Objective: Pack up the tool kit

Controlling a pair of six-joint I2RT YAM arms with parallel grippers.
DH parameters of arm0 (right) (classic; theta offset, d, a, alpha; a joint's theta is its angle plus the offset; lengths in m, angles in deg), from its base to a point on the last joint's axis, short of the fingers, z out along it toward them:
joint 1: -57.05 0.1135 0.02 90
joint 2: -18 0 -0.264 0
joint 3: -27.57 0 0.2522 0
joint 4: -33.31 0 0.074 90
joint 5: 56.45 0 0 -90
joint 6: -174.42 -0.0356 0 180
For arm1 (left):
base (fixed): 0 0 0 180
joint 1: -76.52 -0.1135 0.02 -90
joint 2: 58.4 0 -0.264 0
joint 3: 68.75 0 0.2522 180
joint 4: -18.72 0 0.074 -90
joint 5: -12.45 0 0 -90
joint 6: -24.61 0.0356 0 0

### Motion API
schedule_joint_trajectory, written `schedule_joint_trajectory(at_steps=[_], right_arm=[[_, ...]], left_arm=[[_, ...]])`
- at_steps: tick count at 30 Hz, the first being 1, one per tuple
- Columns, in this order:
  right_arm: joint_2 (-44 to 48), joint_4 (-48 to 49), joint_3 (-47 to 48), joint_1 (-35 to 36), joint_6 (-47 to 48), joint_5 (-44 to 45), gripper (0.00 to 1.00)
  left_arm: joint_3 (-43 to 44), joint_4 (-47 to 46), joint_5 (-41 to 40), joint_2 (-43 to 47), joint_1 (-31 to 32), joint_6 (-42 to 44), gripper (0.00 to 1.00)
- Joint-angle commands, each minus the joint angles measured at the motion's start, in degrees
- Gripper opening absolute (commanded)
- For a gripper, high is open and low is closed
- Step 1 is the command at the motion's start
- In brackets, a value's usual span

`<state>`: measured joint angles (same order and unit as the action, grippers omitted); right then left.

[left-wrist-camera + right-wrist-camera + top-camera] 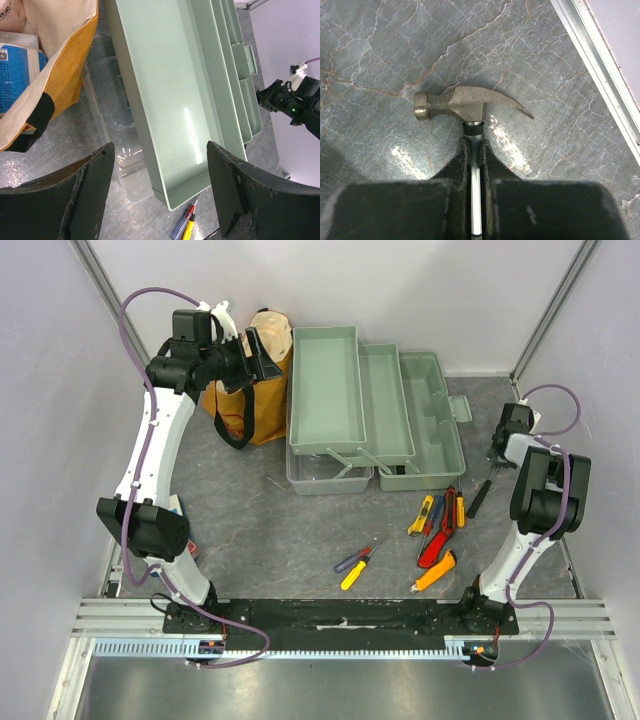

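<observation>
Grey tabletop (380,50), hammer (465,102) in R pincer (473,146)

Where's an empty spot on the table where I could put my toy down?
The biggest bare patch of table lies in front of the toolbox, left of the screwdrivers. The toolbox's left tray is empty too. It's crowded front-right, where the hand tools lie beside the right gripper holding the hammer.

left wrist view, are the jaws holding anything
No, the left gripper has its jaws wide apart with nothing gripped, just the toolbox below.
</observation>
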<state>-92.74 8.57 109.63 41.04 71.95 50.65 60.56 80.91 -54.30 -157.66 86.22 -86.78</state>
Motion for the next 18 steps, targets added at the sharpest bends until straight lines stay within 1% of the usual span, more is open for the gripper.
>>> schedule_joint_trajectory(at_steps=[1, 11, 18], right_arm=[[-3.70, -6.42, -1.59, 0.19, 0.95, 1.18, 0.00], [4.47, -6.59, -1.23, 0.98, -0.44, 0.12, 0.00], [8.34, -9.58, 1.84, 0.98, -3.61, -0.49, 0.00]], left_arm=[[1.96, -0.08, 1.54, 1.79, -0.20, 1.26, 0.79], [0.82, -0.17, 1.63, 3.55, -0.29, 1.17, 0.79], [-3.83, -3.50, 2.07, 6.80, -0.29, 0.30, 0.79]])
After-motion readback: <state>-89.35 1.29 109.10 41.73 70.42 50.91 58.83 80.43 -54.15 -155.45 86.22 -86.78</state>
